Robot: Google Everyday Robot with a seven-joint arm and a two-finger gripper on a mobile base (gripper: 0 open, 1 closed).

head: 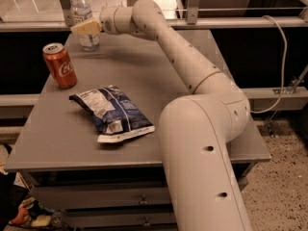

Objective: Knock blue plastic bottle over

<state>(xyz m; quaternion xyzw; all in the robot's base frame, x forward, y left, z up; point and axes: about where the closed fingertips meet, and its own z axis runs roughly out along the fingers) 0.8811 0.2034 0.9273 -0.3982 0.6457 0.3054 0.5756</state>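
Where it stands upright, we list one small clear plastic bottle [81,9] — white cap, pale label — tan gripper [86,27] across its middle, grip unreadable.

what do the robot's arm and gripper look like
The arm is smooth and cream-white, built of thick rounded tubular segments with small dark round holes along them; no cables show on it. The gripper, right beside the blue plastic bottle, is a paler yellowish tip.
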